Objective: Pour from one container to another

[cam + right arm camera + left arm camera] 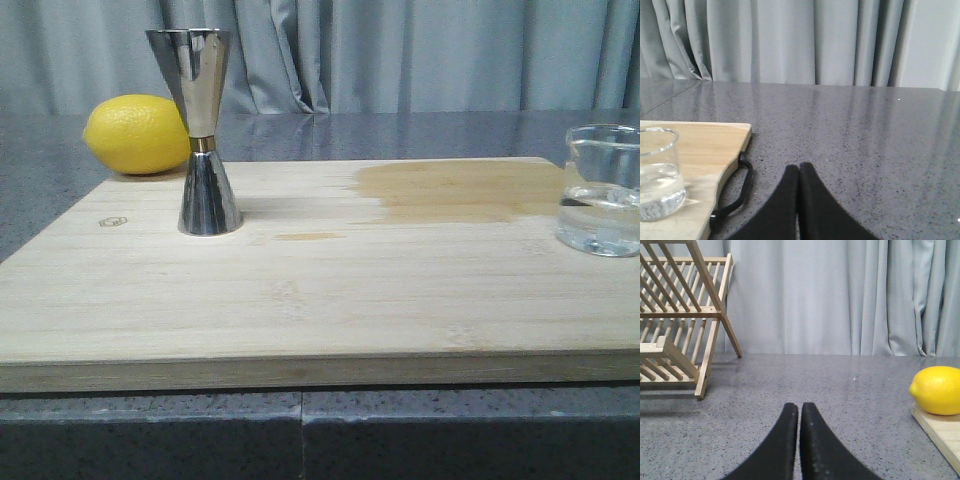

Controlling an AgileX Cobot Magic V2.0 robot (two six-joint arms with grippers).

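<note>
The front edge of the bamboo cutting board [300, 330] runs closest to the front camera, resting on the grey speckled counter [60, 180]. At the board's right edge stands the glass beaker [601, 190], upright, holding clear liquid. The steel jigger [205, 130] stands upright near the back left corner, well apart from the beaker; between them a darker damp patch [460, 190] marks the wood. A lemon [138, 134] sits at the board's back left edge. A wooden dish rack [680, 320] stands on the counter. The left gripper [799, 412] and right gripper [798, 172] have fingertips pressed together, holding nothing, over bare counter.
</note>
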